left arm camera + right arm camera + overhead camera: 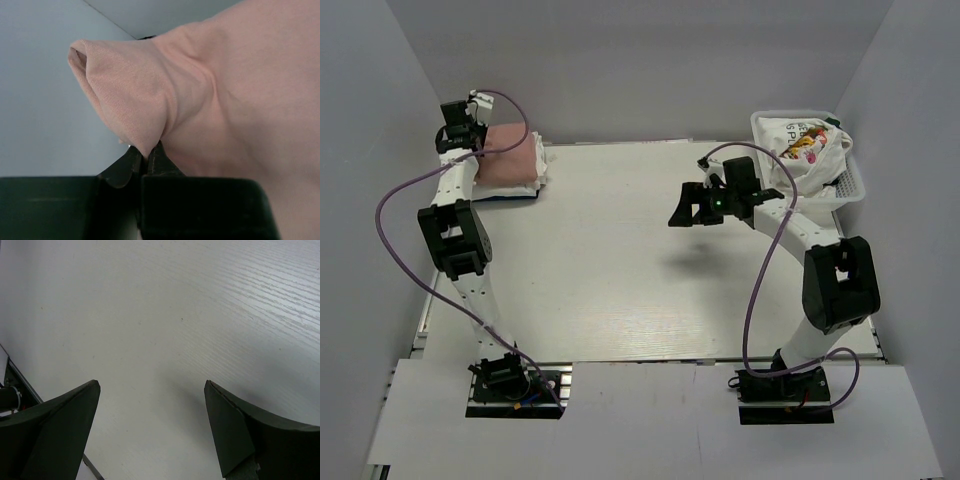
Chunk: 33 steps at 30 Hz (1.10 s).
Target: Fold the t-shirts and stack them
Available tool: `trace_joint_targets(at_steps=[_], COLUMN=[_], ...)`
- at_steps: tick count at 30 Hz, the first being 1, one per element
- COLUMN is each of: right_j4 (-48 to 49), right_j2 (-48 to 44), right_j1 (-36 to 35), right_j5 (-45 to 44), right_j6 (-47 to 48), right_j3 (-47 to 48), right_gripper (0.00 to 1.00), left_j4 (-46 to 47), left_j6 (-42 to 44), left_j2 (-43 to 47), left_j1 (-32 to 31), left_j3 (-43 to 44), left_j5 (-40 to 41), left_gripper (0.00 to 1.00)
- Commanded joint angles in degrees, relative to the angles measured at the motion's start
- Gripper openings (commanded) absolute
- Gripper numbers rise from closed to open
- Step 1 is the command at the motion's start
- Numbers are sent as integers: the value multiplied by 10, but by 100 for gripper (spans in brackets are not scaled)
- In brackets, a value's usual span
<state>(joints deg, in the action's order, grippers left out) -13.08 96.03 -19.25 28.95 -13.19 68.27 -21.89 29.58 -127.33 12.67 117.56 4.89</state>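
Top external view: a pale, wood-grained worktop (620,260) sits boxed in by plain grey walls (650,60) on three sides, with both arms bolted at the 6 o'clock edge. Up at 10 o'clock lies a folded pink t-shirt (508,155), topping a small stack with white cloth (542,160) showing along its side. Over at 2 o'clock a white mesh basket (852,190) holds a crumpled white printed t-shirt (800,142), spilling over the rim.

The left arm (455,220) reaches out to that 10 o'clock corner. On its wrist camera, the left fingers (125,169) are pressed together, tips meeting, and a rolled fold of the pink t-shirt (130,100) is pinched right at those tips. The fold rises toward 12 o'clock from the tips, and the rest of the shirt fills the view out to 3 o'clock. Grey wall shows behind at 9 o'clock.

The right arm (835,280) hangs above the worktop, short of the basket, its head pointing toward 9 o'clock. On its wrist camera, the right fingers (55,430) are spread wide, holding nothing and touching nothing, with only bare worktop (200,315) between them. The printed shirt lies well apart from them, back at 2 o'clock.
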Motion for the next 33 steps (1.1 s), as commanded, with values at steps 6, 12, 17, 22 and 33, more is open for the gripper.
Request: trace_joint_targets(at_steps=[6,12,17,22,33], right_j4=[-26,-13,17,39,120], right_j2=[31,16,-25,-89,-288], right_j1=[-1,-1,-1,-2,1], right_j5=[25,23,14,4,-93], right_j6=[-5,-6,-7,-5,-46], right_j3=[56,50,20,-55,-232], right_gripper=[90,90,90,90,90], left_j4=[84,102,53,-24,-64], left_j6=[-22,-64,-161,-257,-410], left_j2=[-15,-3,59,111,325], left_j1=[6,6,1,-6,-85], left_j3=[21,21,34,33,-173], left_j5=[36,120,111,21,-114], left_gripper=[47,100,100,100,100])
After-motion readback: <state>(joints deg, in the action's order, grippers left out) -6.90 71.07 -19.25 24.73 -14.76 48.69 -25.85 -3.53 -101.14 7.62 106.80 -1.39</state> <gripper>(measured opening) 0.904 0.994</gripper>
